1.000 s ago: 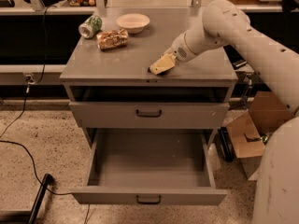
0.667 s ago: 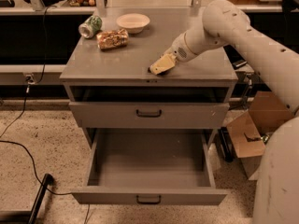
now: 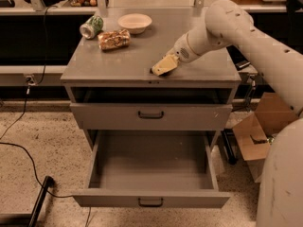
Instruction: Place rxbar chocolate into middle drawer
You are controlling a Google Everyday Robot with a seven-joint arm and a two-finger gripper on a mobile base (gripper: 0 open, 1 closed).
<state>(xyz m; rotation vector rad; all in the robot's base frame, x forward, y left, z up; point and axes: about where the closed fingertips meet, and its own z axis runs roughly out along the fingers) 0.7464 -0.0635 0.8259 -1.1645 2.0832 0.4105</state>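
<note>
- The gripper (image 3: pixel 164 65) is lowered onto the tabletop (image 3: pixel 113 63), close to the front edge and right of centre. The arm reaches in from the right side.
- Gripper state: cannot be determined from this view; no lift of the bar is evident.
- The rxbar chocolate (image 3: pixel 154 71) shows only as a small dark sliver at the gripper tip, lying flat on the tabletop. The rest of it is covered by the gripper.
- The gripper's low, slanted pose suits a flat, thin item: the judgement is that such a bar must be taken close to the surface, near the edge.
- The middle drawer (image 3: pixel 151 167) is pulled fully out below and holds nothing visible. It sits directly under the front edge, so a short forward and downward transfer should reach it.
- The drawer above (image 3: pixel 151 116) is shut, leaving the path into the open drawer unobstructed.
- The green can (image 3: pixel 92 26), the snack bag (image 3: pixel 113 39) and the bowl (image 3: pixel 135 21) sit at the rear left, well apart from the gripper, so they do not interfere.
- Step in hand, as judged: securing the bar. Transfer and release are not yet done.
- Risk: a thin wrapper may slip or be pushed off the edge.
</note>
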